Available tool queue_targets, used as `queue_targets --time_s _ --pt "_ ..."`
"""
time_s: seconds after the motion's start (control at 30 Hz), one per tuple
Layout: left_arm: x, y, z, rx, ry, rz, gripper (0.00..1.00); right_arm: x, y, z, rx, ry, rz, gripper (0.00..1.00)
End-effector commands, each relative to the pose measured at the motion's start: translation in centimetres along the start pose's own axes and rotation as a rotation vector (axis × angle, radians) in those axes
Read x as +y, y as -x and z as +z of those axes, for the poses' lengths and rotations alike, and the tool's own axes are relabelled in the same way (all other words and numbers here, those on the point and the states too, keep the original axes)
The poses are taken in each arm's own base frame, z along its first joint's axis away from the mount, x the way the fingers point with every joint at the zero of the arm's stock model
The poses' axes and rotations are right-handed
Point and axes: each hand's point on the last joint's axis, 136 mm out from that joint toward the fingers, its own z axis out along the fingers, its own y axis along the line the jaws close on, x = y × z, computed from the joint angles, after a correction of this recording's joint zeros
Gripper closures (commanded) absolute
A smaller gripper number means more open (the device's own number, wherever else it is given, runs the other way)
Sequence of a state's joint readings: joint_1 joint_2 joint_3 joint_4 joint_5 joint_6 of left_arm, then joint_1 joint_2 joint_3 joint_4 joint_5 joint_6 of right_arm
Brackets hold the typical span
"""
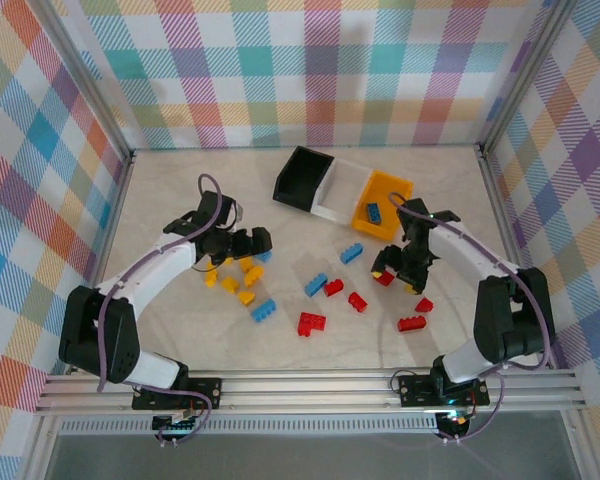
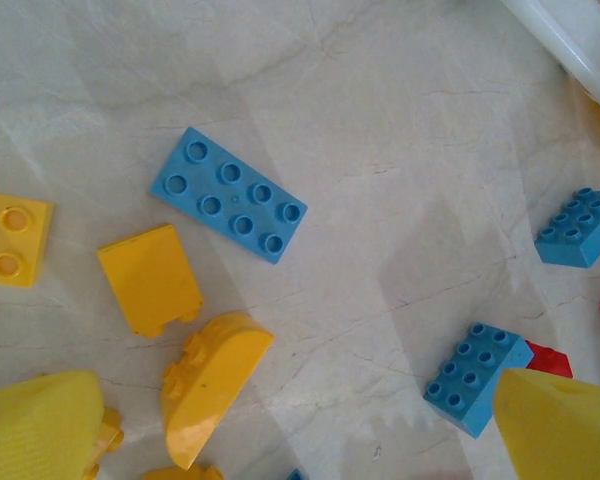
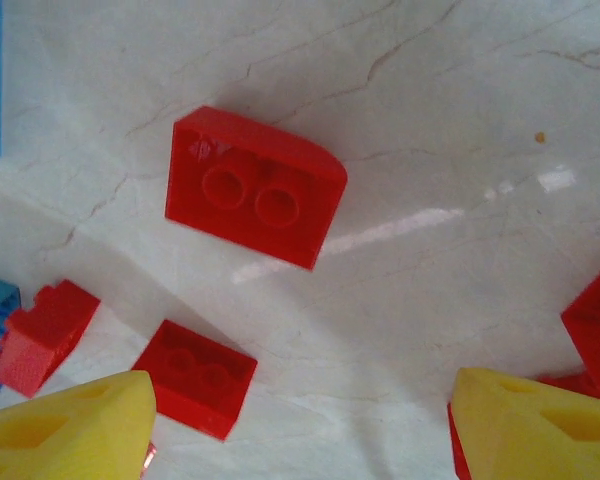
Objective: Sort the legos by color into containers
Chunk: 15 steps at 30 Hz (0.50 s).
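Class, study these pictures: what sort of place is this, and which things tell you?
Most likely a robot test cell, not a home: checked panels wall in a marbled table, two arms are bolted to a metal rail at its near edge, and toy bricks lie beside three joined bins.

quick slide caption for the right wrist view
Right gripper open above scattered red legos on a pale marbled table.

Joined in a slanted row at far centre stand a black plastic bin, a white plastic bin and an orange-yellow plastic bin, all open-topped. One blue studded brick lies in the orange-yellow plastic bin. Loose: yellow bricks clustered left, red bricks right, blue bricks between.
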State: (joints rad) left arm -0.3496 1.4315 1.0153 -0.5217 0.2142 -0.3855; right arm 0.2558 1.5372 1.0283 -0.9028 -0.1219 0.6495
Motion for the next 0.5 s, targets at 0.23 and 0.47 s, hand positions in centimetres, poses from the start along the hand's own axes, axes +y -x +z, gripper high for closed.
queue_targets --time_s 0.23,0.47 --pt "0.8 -1.1 -1.7 -0.018 0.043 0.042 0.0 1.9 1.9 3.1 0.045 -0.006 0.11 0.21" --pt "1.1 -1.4 -1.7 -0.009 0.059 0.063 0.0 2.5 2.4 4.1 0.051 -0.021 0.124 0.22"
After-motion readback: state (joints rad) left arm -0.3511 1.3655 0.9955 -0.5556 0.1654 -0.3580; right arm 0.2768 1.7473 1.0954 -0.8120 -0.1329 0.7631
